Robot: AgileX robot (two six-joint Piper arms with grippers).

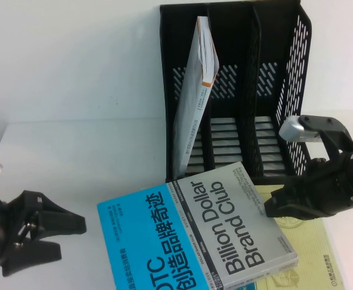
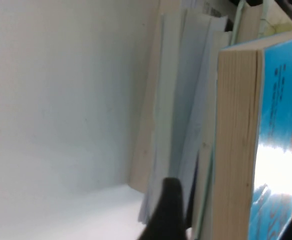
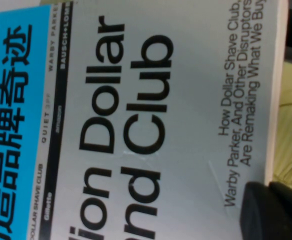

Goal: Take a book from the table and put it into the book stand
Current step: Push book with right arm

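The book (image 1: 213, 235) is thick and rectangular, with a smooth cover half bright blue and half grey and cream page edges. It lies at the near edge of the white table (image 1: 74, 157), overlapping a flat pale yellow-green book (image 1: 312, 257) beside it. The book stand (image 1: 243, 90) is black plastic with perforated sides and a slatted base, and stands at the far edge. It has three slots; the leftmost holds one thin white-grey book (image 1: 191, 96), leaning. I count more than three books in all. My right gripper (image 1: 273, 205) is at the thick book's right edge, one dark finger (image 3: 273, 212) at the middle of the grey cover's right edge; I cannot tell how far it is parted. My left gripper (image 1: 64, 235) sits near the near-left corner, fingers spread wide, holding nothing, apart from the blue cover.
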